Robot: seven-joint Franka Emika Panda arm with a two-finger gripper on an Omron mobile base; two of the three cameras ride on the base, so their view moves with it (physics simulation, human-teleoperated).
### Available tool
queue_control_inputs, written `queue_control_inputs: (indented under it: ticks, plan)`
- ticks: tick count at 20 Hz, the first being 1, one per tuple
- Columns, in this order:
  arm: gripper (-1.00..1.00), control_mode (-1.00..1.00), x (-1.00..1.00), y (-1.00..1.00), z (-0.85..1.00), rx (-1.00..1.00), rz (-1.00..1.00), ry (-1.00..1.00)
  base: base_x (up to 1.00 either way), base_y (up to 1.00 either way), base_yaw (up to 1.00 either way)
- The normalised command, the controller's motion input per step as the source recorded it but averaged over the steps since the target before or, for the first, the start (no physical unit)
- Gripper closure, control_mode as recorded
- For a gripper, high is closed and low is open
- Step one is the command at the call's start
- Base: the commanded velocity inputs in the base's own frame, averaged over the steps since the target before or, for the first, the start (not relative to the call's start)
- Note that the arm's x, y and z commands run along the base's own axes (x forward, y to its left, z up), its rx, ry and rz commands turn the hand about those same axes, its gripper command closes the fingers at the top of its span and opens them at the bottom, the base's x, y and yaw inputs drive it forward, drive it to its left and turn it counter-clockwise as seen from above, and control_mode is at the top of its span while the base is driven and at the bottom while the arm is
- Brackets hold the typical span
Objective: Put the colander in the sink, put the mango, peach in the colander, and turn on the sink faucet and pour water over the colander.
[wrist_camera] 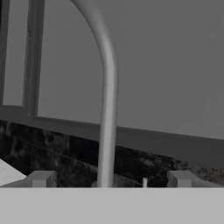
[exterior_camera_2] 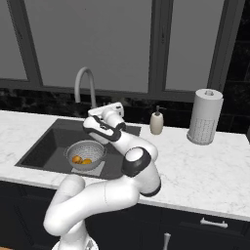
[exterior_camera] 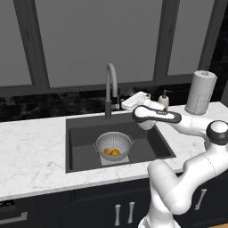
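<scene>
Down and to the left of the end effector, the round silver perforated-metal colander [exterior_camera: 113, 144] is sitting on the pale square patch on the floor of the dark grey rectangular sink [exterior_camera: 84, 133], placed there so that falling water can run through it. Inside it the yellow-orange oval mango [exterior_camera: 115, 152] and the rounder orange-red peach [exterior_camera: 107, 151] are lying side by side, apparently touching, so the loading steps look done. The tall grey gooseneck sink faucet [wrist_camera: 107, 113] is rising straight ahead of the end effector [wrist_camera: 111, 179], between its two grey tips, which are standing spread wide and gripping nothing. That lined-up approach suggests the hand is reaching for the tap's base to start the flow; no blue stream is running yet. Further right on the white marbled counter [exterior_camera_2: 195, 166], a small beige soap dispenser [exterior_camera_2: 156, 122] and a white paper-towel roll [exterior_camera_2: 205, 117] are standing well aside.
</scene>
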Motion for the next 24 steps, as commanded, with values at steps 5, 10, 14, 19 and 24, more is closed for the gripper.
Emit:
queue_control_inputs:
  ticks: [5, 10, 14, 19, 24]
  plan:
    - [-1.00, -1.00, 0.11, 0.13, -0.30, 0.00, 0.00, 0.00, 0.00, 0.00, 0.00]
    - [-1.00, -1.00, 0.25, 0.04, -0.07, 0.00, 0.00, 0.00, 0.00, 0.00, 0.00]
    - [-1.00, -1.00, 0.25, 0.00, -0.04, 0.00, 0.00, 0.00, 0.00, 0.00, 0.00]
    - [-1.00, -1.00, 0.24, 0.00, -0.12, 0.00, 0.00, 0.00, 0.00, 0.00, 0.00]
    - [-1.00, -1.00, 0.29, 0.00, -0.07, 0.00, 0.00, 0.00, 0.00, 0.00, 0.00]
